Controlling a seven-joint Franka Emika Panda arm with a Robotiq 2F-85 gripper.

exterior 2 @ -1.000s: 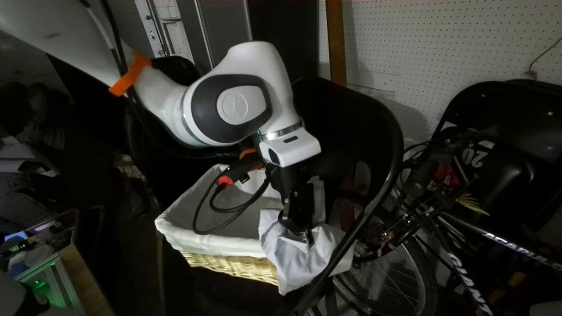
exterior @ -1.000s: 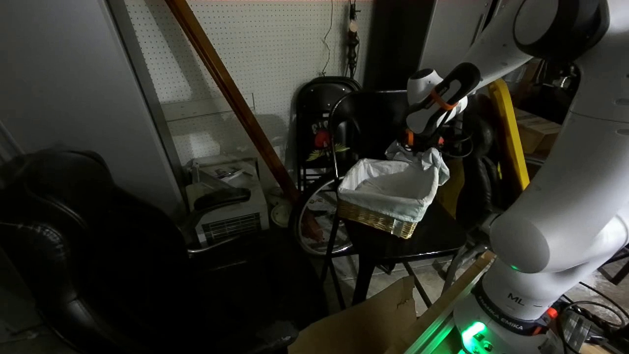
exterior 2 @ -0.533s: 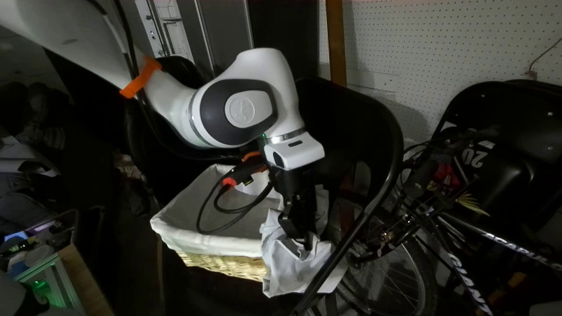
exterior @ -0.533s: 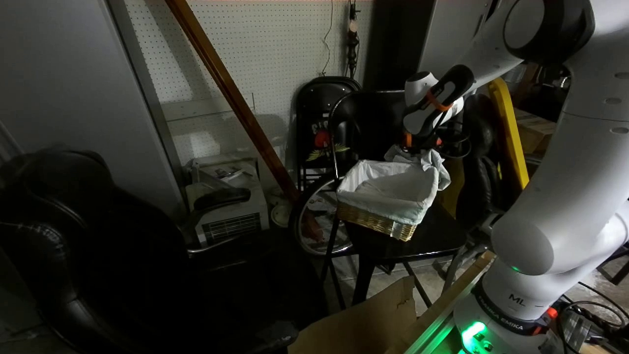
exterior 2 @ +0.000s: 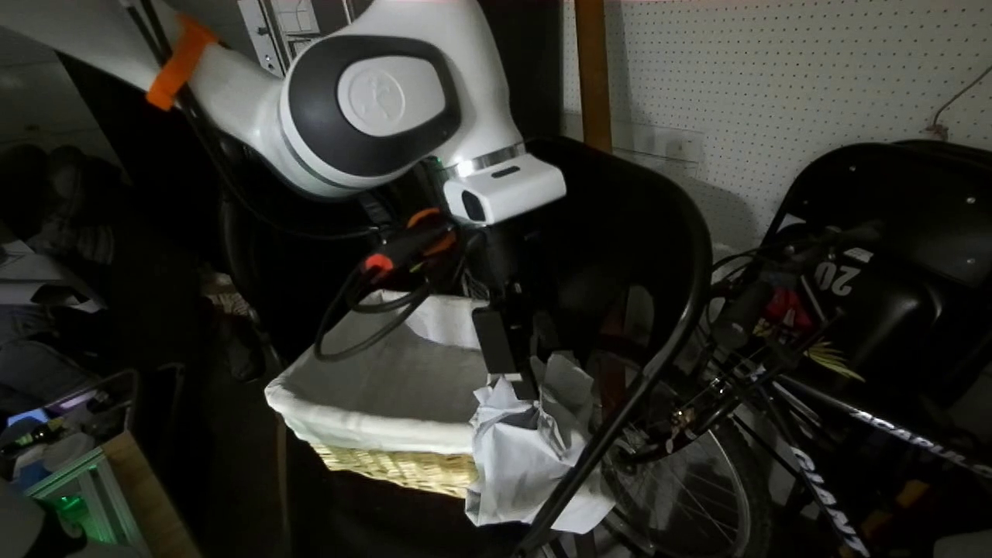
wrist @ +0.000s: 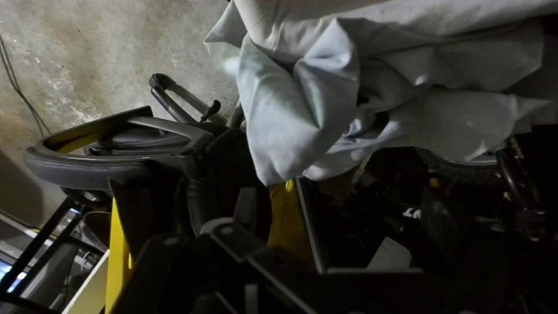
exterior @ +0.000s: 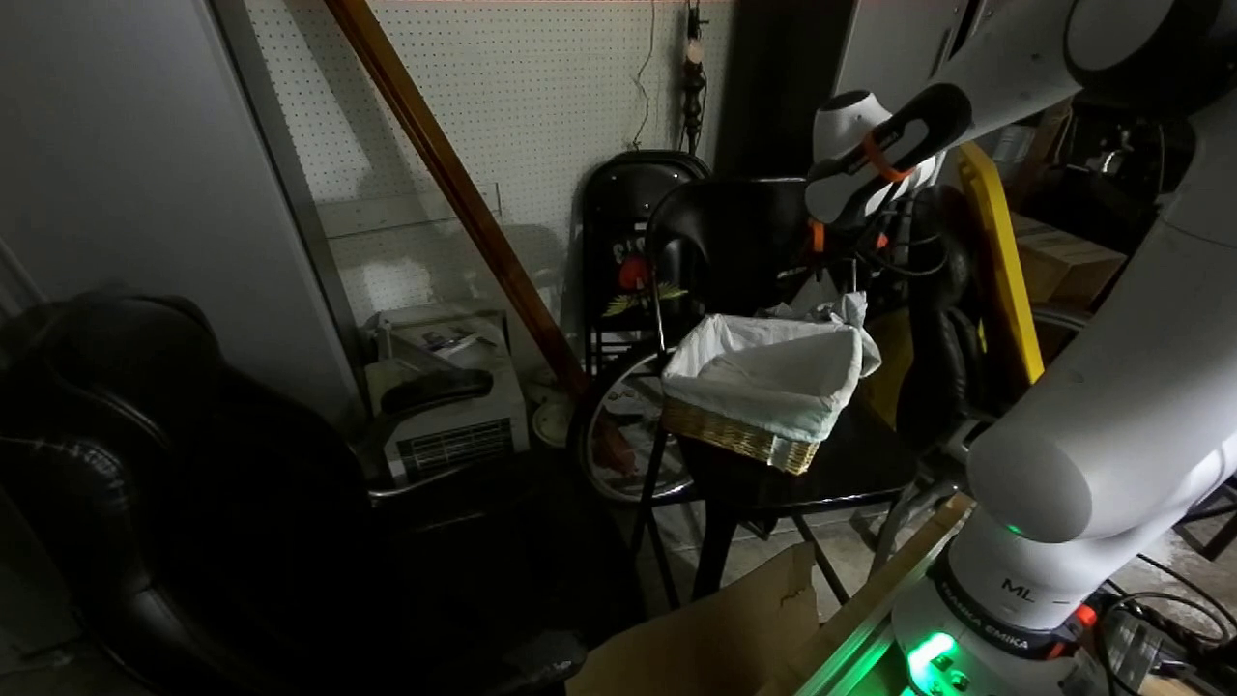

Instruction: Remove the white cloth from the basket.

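Observation:
The white cloth (exterior 2: 535,473) lines the wicker basket (exterior 2: 391,469) and spills in a bunched fold over one end. In an exterior view the basket (exterior: 739,435) sits on a black chair, the cloth (exterior: 761,353) covering its inside and rim. Just over the bunched part is my gripper (exterior 2: 537,368), its fingers spread apart and pointing down; one fingertip is at or very near the folds, and I cannot tell whether it touches. Crumpled cloth (wrist: 296,109) fills the upper part of the wrist view, beyond the dark fingers, with none visibly pinched.
The black chair's frame (exterior 2: 690,310) curves close beside the gripper and cloth. A bicycle (exterior 2: 806,457) stands behind it. A yellow object (exterior: 1000,261) and a cardboard box (exterior: 1063,261) are near the arm. A wooden beam (exterior: 464,193) leans on the wall.
My gripper has opened and risen off the cloth, which it was closed on before. The bunched fold stays draped over the basket's end. The basket shifted slightly early on.

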